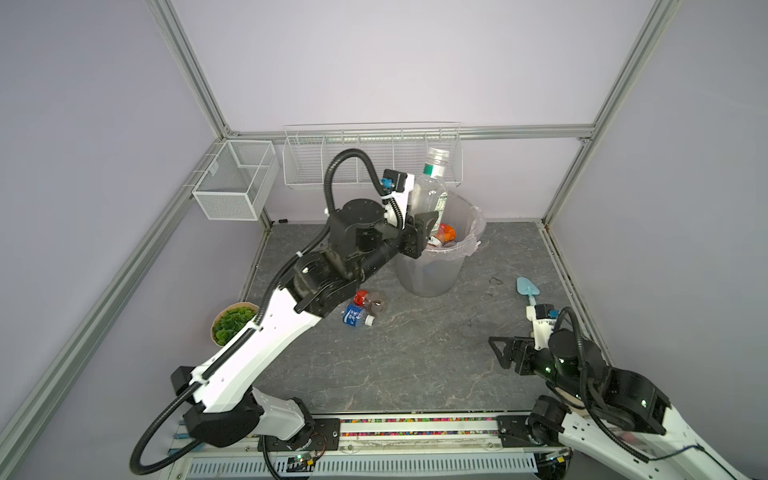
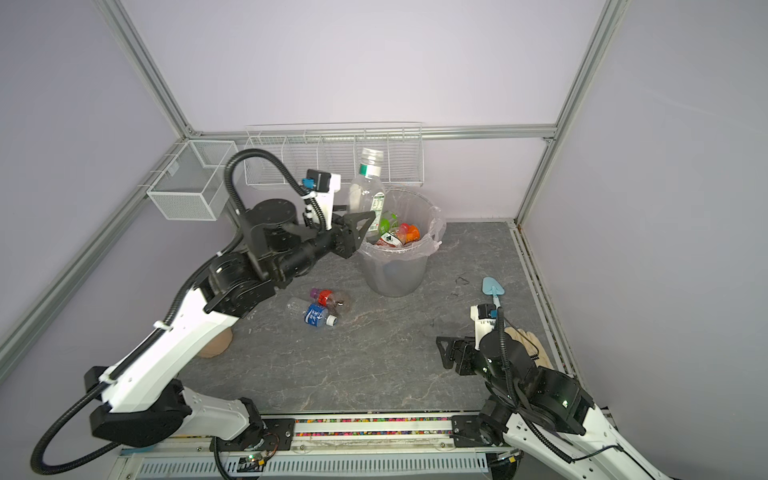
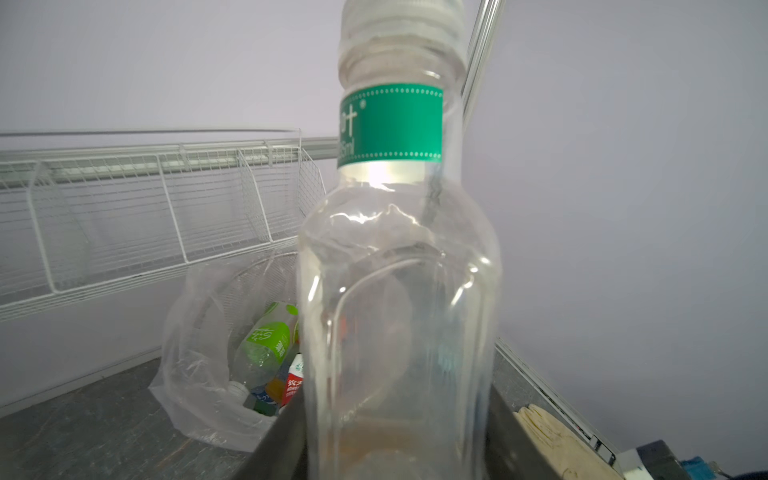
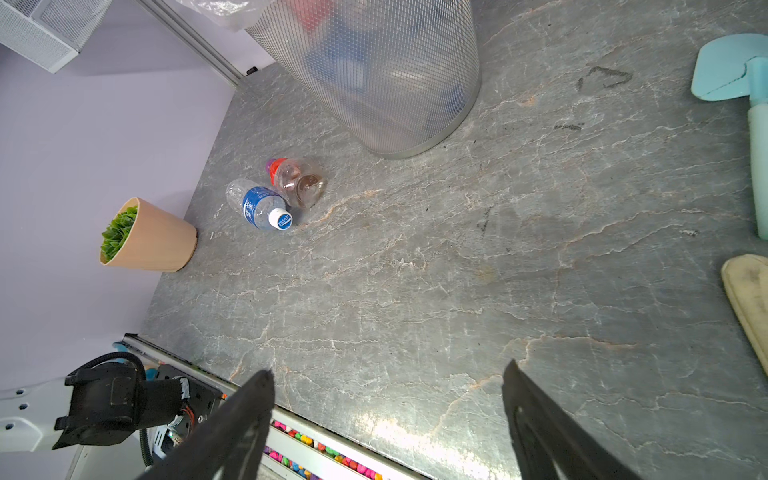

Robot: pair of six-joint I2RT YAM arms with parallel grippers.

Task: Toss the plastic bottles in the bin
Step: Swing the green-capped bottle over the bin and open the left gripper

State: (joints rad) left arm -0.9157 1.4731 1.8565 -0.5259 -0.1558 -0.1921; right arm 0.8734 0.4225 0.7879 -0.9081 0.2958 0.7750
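While the left gripper (image 1: 424,218) pinches one bottle over the bin, the stock stands as follows.

Table (image 1: 415,357): grey veined slab that bears everything below.

Wire baskets (image 1: 370,162): white, on the far wall. Not of the task.

Bin (image 1: 428,276): round grey mesh bucket with a clear liner, standing far centre. It already holds several bottles, among them a green-labelled bottle (image 2: 388,222).

Held bottle (image 1: 430,191): the largest bottle in view, clear, with a green neck band and a pale cap.
- Grip: clamped low on its body, the left gripper's jaws closed part way onto it.
- Long axis: close to upright, cap up, leaning slightly.
- Position: its base hangs just inside the bin's near-left rim, and the bin mouth lies just right of and beyond the gripper.
- Judgement: no further carry is needed before release, since a drop from here should land in the bin.

Right gripper (image 4: 387,370): near right, jaws spread wide and holding nothing. It is well apart from the bin and from every bottle.

Plant pot (image 4: 153,239): tan, with green leaves, at the near-left edge.

Glove (image 4: 748,299) and trowel (image 1: 528,289): right side, not of the task.

Blue-labelled bottle (image 4: 262,205): lies on its side near-left of the bin's base, long axis running left to right with the white cap to the right.

Red-capped bottle (image 4: 297,183): lies on its side just beside the blue-labelled bottle, on its far side.

Both lying bottles are under the left arm, which is much the nearer to them.
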